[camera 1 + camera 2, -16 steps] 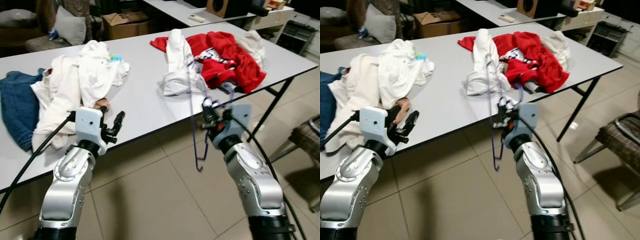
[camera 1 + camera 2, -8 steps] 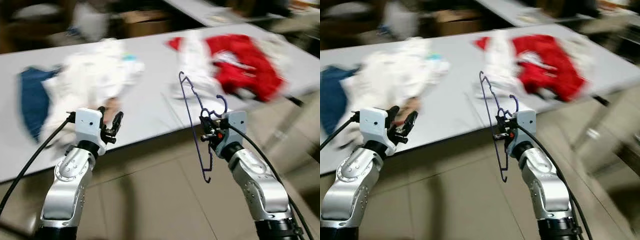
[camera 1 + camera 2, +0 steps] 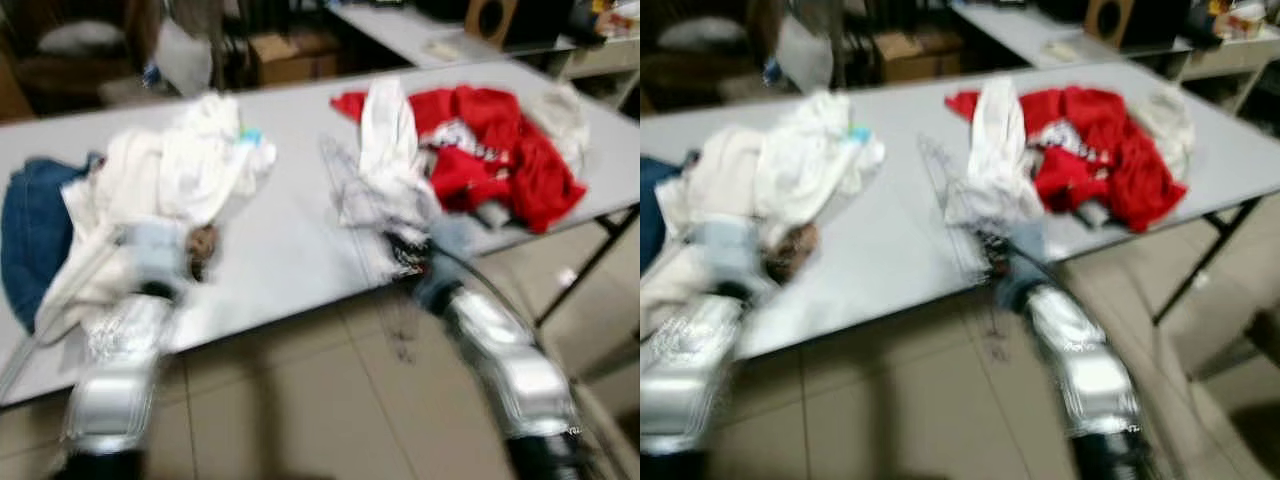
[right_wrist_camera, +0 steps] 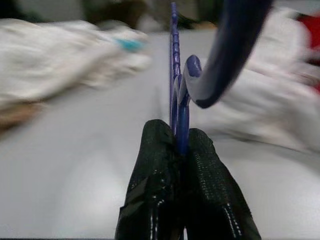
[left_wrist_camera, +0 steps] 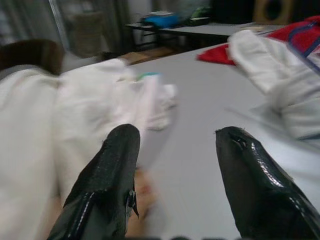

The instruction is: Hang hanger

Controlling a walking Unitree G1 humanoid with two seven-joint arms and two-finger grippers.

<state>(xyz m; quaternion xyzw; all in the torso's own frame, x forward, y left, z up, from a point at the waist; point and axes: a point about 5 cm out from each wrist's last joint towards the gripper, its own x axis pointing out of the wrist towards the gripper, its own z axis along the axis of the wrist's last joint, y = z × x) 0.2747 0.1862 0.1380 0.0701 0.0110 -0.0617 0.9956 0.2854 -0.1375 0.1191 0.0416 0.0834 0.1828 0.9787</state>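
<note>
A thin blue hanger [image 4: 173,75] stands upright between the black fingers of my right gripper [image 4: 179,134], which is shut on its neck just under the hook [image 4: 227,50]. In the blurred eye views this right gripper [image 3: 408,262] sits at the near edge of the grey table [image 3: 290,225], in front of a white garment [image 3: 385,150]. My left gripper [image 5: 175,137] is open and holds nothing. It hovers at the table edge by the heap of white clothes [image 3: 170,180].
A red garment [image 3: 490,140] lies on the right part of the table and blue jeans [image 3: 35,235] at the far left. Tiled floor [image 3: 300,400] runs under me. A second table, a cardboard box [image 3: 290,60] and a speaker stand behind.
The whole picture has shifted and is blurred, so the camera is moving. Both arms now look closer to the table edge. The hanger stays in my right gripper.
</note>
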